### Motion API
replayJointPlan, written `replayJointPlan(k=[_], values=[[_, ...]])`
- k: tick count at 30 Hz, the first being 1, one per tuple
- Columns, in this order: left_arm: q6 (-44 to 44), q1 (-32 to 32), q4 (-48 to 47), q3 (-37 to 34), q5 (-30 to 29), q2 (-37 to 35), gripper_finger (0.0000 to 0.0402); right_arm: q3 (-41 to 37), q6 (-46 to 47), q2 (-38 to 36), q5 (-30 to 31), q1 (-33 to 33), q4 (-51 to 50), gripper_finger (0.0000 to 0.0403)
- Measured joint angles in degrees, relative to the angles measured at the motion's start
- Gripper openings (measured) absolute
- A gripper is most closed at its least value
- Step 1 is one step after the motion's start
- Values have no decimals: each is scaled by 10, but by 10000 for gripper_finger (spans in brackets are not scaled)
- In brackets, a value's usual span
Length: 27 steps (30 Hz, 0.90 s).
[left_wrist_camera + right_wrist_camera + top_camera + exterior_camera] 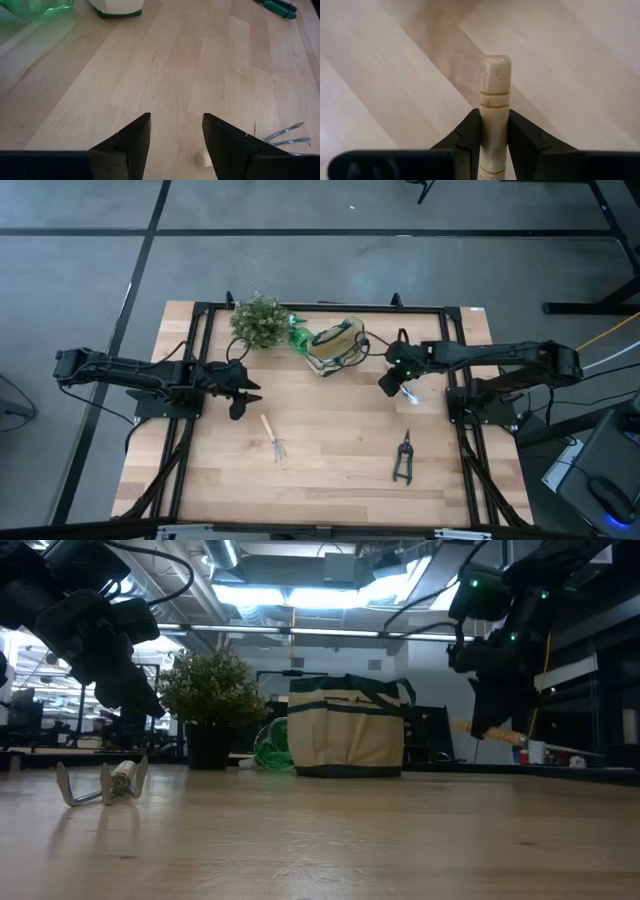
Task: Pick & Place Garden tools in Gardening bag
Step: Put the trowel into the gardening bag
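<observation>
Nearest the front edge of the table [330,480] lie the black pruning shears [404,460], with the wood-handled mini rake [272,437] to their left, tines toward the front. Above the rake hangs the left gripper [243,392], fingers spread and empty. Farther back, the right gripper [396,383] is clamped on a short wood-handled tool [494,100], lifted beside the gardening bag [335,347]. By the bag sit a bright green plastic tool [300,337] and a potted plant [259,321]. No readable writing shows.
</observation>
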Motion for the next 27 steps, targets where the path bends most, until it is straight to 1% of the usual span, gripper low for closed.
replayJointPlan(k=[7,12,15,20,27], values=[[0,0,0,0,0,0,175,0,4,-54,-2,0,44,80],[0,0,0,0,0,0,173,1,8,-84,-23,0,104,80],[0,0,0,0,0,0,174,1,8,-99,-43,0,149,80],[0,0,0,0,0,0,174,1,8,-115,-56,0,242,80],[0,0,0,0,0,0,175,1,-16,-125,-63,0,379,80]])
